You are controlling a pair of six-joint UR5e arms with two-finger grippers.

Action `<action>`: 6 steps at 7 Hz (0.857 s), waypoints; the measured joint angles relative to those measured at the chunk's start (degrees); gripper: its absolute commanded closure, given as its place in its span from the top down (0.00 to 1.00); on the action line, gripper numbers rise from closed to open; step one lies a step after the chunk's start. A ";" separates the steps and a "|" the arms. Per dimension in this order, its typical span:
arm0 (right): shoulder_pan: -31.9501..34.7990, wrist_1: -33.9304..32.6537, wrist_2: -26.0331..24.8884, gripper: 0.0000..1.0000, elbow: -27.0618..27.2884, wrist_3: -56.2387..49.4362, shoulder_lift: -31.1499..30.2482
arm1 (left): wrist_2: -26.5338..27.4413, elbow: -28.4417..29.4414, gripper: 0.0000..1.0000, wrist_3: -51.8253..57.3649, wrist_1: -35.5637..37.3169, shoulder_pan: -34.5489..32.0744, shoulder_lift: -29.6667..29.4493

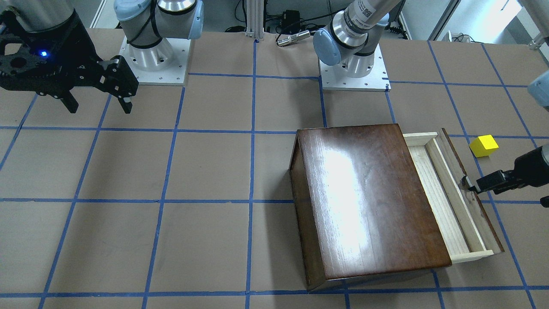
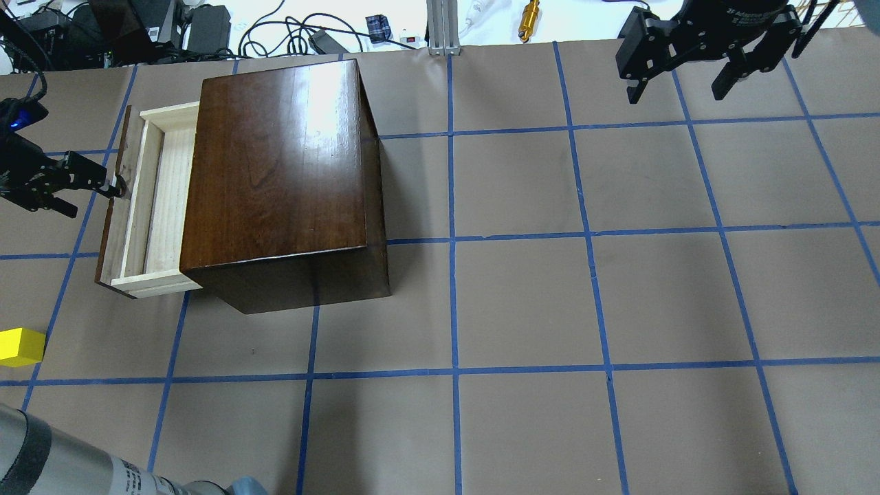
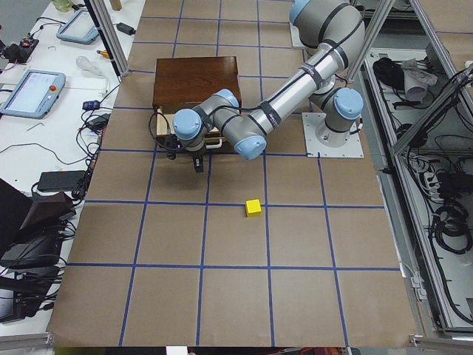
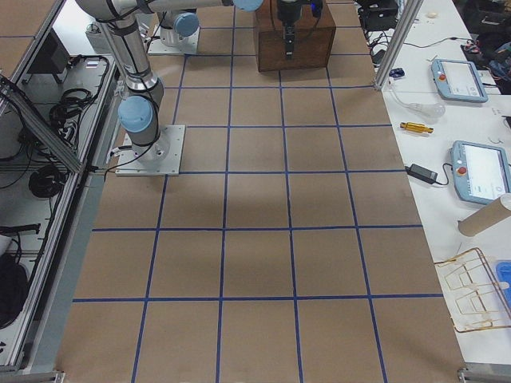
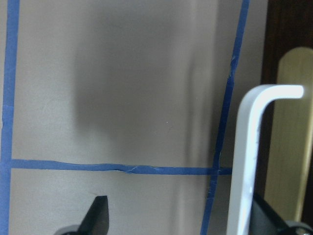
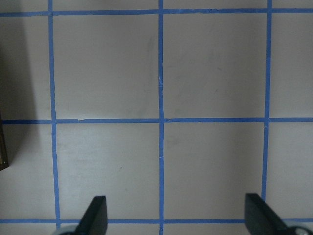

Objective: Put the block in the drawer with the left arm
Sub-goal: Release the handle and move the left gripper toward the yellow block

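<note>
The yellow block (image 1: 484, 146) lies on the table beyond the drawer's front, also in the overhead view (image 2: 20, 346) and the exterior left view (image 3: 253, 208). The drawer (image 1: 437, 197) is pulled partly out of the dark-brown box (image 1: 369, 201); its pale tray (image 2: 161, 199) holds nothing I can see. My left gripper (image 2: 89, 198) is open, low at the drawer front. In the left wrist view (image 5: 182, 215) the metal handle (image 5: 249, 161) stands just inside one finger (image 5: 266, 215). My right gripper (image 1: 99, 108) is open and empty, high and far from the box.
Both arm bases (image 1: 156, 56) stand on white plates at the robot's side of the table. Blue tape lines grid the brown table (image 2: 522, 302). Cables and a brass part (image 2: 529, 12) lie past its far edge.
</note>
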 measured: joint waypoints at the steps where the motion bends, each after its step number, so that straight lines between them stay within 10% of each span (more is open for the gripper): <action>1: 0.00 0.00 0.01 1.00 0.00 0.00 0.02 | 0.03 0.41 1.00 -0.03 -0.55 0.00 0.32; 6: -0.03 0.00 -0.04 1.00 0.00 0.00 -0.05 | 7.33 1.83 1.00 17.08 -7.23 3.60 5.54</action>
